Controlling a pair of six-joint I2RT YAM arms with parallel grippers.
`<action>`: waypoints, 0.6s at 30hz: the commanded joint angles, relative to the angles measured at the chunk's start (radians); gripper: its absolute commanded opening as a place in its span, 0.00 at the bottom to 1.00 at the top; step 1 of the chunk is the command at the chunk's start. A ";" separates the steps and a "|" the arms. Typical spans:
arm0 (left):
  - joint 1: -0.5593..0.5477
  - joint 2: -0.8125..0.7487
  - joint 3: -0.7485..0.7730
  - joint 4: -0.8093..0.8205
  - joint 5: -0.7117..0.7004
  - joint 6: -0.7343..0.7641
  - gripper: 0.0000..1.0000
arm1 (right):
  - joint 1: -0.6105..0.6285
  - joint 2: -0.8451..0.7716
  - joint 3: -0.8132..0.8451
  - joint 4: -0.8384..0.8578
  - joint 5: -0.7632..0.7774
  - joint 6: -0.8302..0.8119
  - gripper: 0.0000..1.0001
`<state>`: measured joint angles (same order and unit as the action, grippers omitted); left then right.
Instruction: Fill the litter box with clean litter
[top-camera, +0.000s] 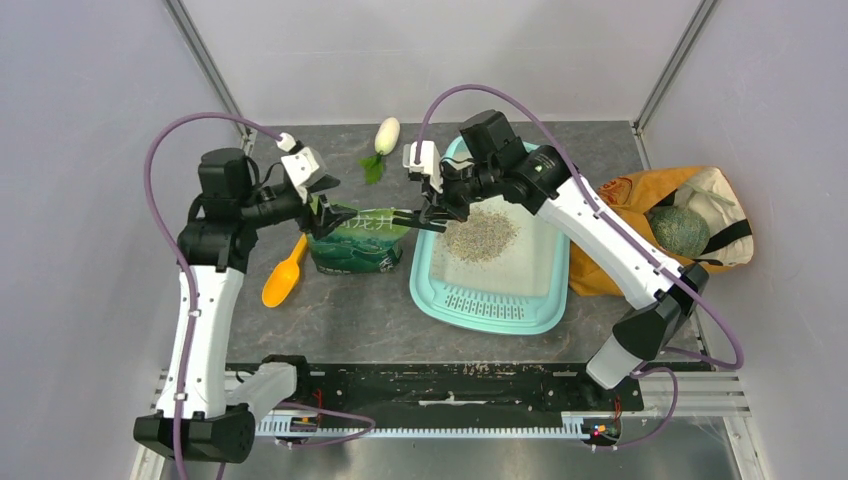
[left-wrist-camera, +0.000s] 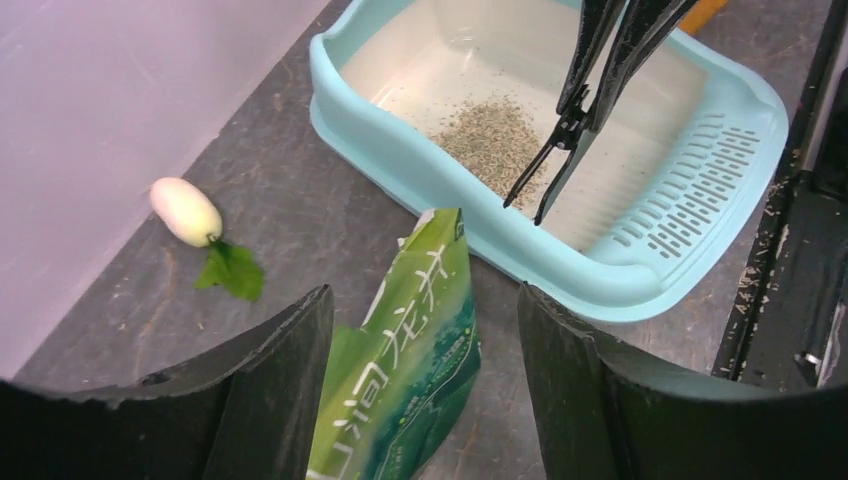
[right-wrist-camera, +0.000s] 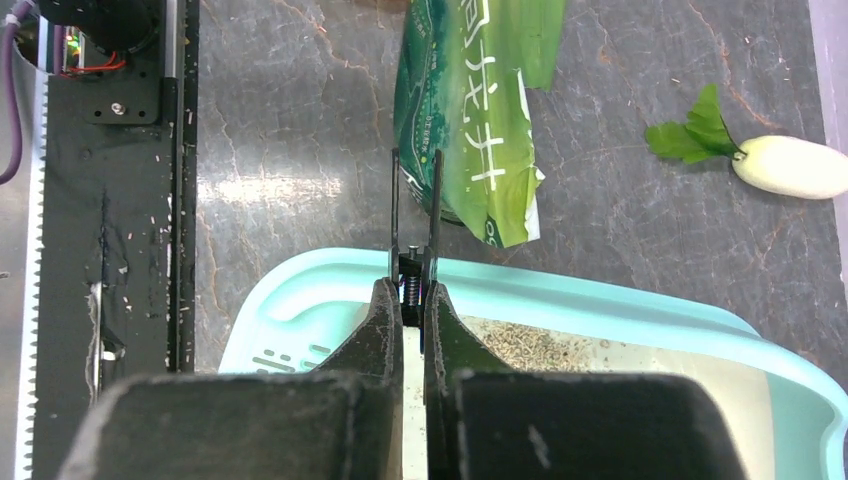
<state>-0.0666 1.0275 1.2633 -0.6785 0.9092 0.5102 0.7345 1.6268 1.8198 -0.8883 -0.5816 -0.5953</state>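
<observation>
Litter box (top-camera: 440, 290) centre-right on surface (top-camera: 350, 325); litter (top-camera: 480, 236) piled in its middle. Pouch (top-camera: 360, 248) just left of box, scoop (top-camera: 283, 281) left of pouch, radish (top-camera: 387, 134) behind pouch. Cloth bag (top-camera: 622, 198) just right of box. Right hand (top-camera: 432, 214), gripping clip (right-wrist-camera: 411, 270), over box's left rim. Left hand (top-camera: 322, 208) straddles pouch top.

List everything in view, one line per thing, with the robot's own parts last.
litter box: one, teal with a white basin, centre-right of the table
litter: one small pile, beige-grey, inside the box
pouch: one, green printed, just left of the box
scoop: one, orange, left of the pouch
radish: one, white with a green leaf, at the far edge
cloth bag: one, orange, right of the box, green and white contents unclear
clip: one, black, held above the box
table: one, dark grey
left gripper: one, black, open over the pouch
right gripper: one, black, shut on the clip
</observation>
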 joint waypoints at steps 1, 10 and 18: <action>0.065 0.053 0.097 -0.212 0.058 0.219 0.72 | -0.012 0.027 0.018 0.034 -0.049 -0.060 0.00; 0.164 0.210 0.222 -0.536 -0.023 0.871 0.58 | -0.026 0.135 0.098 0.054 -0.089 -0.185 0.00; 0.174 0.369 0.290 -0.624 -0.028 1.107 0.59 | -0.027 0.219 0.171 0.084 -0.075 -0.197 0.00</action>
<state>0.1051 1.3640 1.5124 -1.2293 0.8654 1.4162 0.7113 1.8244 1.9144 -0.8585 -0.6426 -0.7654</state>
